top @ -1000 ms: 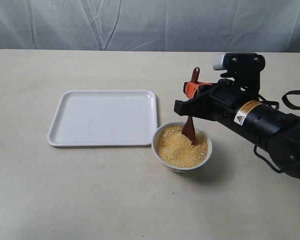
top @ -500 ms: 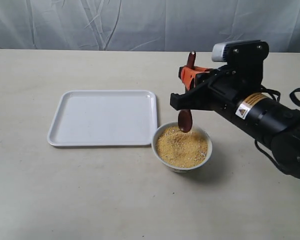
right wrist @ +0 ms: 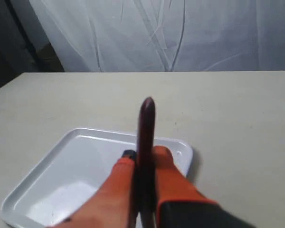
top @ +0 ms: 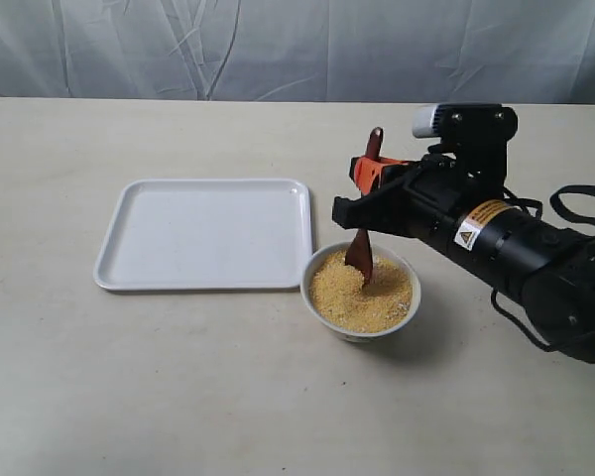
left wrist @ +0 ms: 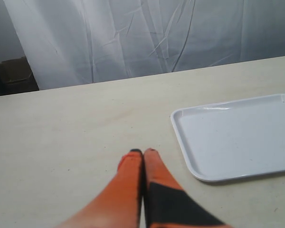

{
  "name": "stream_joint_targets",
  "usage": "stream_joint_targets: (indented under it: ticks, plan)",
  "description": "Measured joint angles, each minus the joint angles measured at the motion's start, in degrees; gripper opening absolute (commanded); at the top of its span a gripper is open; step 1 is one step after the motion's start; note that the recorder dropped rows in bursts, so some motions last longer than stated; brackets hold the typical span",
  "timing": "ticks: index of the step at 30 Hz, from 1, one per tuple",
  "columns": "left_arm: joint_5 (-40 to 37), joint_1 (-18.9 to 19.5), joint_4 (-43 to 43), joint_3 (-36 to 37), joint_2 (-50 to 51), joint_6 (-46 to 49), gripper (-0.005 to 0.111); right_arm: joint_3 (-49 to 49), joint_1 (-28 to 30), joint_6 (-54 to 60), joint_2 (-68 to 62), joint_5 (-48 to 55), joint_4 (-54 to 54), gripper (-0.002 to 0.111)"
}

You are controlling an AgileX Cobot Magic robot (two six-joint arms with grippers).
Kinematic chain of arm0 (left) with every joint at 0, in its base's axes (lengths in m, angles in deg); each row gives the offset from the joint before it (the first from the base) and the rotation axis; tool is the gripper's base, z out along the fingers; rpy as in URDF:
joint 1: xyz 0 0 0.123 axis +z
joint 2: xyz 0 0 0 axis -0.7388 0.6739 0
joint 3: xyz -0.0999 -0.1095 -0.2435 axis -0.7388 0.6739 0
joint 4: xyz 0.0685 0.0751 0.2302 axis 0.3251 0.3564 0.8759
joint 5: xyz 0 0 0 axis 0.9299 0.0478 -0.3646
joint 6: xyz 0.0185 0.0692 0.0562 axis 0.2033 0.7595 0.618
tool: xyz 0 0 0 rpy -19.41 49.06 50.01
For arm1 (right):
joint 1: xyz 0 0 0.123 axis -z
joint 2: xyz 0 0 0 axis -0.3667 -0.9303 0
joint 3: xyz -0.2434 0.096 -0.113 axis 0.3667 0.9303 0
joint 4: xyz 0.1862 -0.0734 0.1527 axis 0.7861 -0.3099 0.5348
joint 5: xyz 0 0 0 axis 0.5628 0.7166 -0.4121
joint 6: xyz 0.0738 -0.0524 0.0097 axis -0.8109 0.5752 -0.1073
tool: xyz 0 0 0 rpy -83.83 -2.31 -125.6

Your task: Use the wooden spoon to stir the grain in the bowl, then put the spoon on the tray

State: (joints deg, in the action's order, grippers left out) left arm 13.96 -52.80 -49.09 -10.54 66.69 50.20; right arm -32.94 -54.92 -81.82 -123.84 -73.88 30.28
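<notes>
The small white bowl (top: 361, 293) of yellow-orange grain (top: 357, 297) stands just off the near right corner of the white tray (top: 206, 234). My right gripper (top: 369, 177) is shut on the handle of the dark wooden spoon (top: 361, 248), which hangs nearly upright with its oval tip dipped into the grain at the bowl's far side. In the right wrist view the spoon handle (right wrist: 146, 128) rises between the orange fingers (right wrist: 168, 178), with the tray (right wrist: 71, 175) behind. My left gripper (left wrist: 142, 153) is shut and empty above bare table, beside the tray (left wrist: 237, 137); it is out of the exterior view.
A creased white curtain (top: 278, 45) hangs behind the beige table (top: 178, 397). The black right arm (top: 516, 248) stretches in from the right, over the table beside the bowl.
The spoon was lifted out of the grain half a second ago and has now come back down into it, a little to the left of where it stood a second ago.
</notes>
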Motion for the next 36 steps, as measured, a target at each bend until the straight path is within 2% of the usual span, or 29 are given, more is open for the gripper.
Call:
stream_joint_targets:
  ticks: [8,14,19,27,36]
  plan:
    - [0.0,0.0,0.0,0.0,0.0,0.0,0.0,0.0,0.0,10.46,6.69,3.42,3.75,-0.001]
    - [0.0,0.0,0.0,0.0,0.0,0.0,0.0,0.0,0.0,14.85,4.81,8.42,8.66,-0.001]
    - [0.0,0.0,0.0,0.0,0.0,0.0,0.0,0.0,0.0,12.48,1.13,8.35,8.66,-0.001]
    - [0.0,0.0,0.0,0.0,0.0,0.0,0.0,0.0,0.0,2.39,0.31,5.97,1.79,-0.001]
    - [0.0,0.0,0.0,0.0,0.0,0.0,0.0,0.0,0.0,4.11,2.95,4.87,1.06,-0.001]
